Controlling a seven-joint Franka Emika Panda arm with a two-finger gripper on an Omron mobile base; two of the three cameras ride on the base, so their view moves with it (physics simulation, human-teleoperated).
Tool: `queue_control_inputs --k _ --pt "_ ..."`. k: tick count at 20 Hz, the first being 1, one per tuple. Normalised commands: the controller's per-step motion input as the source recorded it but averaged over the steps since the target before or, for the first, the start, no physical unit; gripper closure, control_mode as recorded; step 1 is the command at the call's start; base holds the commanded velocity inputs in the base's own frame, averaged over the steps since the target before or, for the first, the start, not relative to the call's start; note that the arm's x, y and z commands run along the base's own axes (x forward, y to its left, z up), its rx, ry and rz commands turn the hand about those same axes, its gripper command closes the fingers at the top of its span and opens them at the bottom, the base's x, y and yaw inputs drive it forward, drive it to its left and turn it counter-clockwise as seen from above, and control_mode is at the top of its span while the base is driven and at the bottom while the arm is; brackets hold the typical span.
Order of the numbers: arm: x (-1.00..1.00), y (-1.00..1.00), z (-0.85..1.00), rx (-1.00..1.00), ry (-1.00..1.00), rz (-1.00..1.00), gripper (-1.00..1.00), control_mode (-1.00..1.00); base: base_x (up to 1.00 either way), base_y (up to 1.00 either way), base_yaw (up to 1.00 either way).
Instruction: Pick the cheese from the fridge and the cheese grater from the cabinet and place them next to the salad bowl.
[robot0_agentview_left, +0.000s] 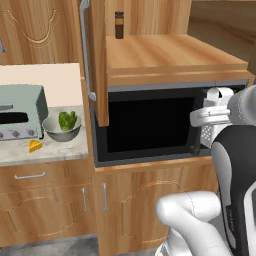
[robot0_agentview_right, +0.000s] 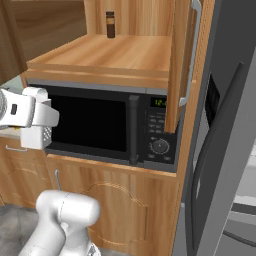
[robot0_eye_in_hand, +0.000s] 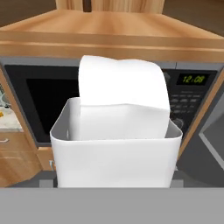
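From the left, I see the cheese (robot0_agentview_left: 35, 146) already on the worktop (robot0_agentview_left: 60, 150) beside the salad bowl (robot0_agentview_left: 62, 128). My hand (robot0_agentview_left: 214, 126) appears to be clamped wide around the cheese grater (robot0_eye_in_hand: 116, 144) before the microwave (robot0_agentview_left: 150, 125). I should carry it left, upright, and set it beside the bowl.

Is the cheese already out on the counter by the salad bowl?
Yes, the cheese lies on the counter just in front of the salad bowl, beside the toaster oven.
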Motion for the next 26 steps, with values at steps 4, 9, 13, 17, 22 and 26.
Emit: queue_control_inputs --k 4,9,13,17,22,26 --pt "0.00 0.00 0.00 0.00 0.00 0.00 1.00 -1.00 0.00 0.00 0.00" --pt "0.00 0.00 0.00 0.00 0.00 0.00 1.00 1.00 -0.81 0.00 0.00" --pt "0.00 0.00 0.00 0.00 0.00 0.00 1.00 1.00 -1.00 0.46 0.00" --pt "0.00 0.00 0.00 0.00 0.00 0.00 1.00 1.00 -0.92 1.00 -0.06" --pt "0.00 0.00 0.00 0.00 0.00 0.00 1.00 1.00 -0.38 1.00 -0.23" --pt "0.00 0.00 0.00 0.00 0.00 0.00 1.00 1.00 0.28 1.00 -0.19"
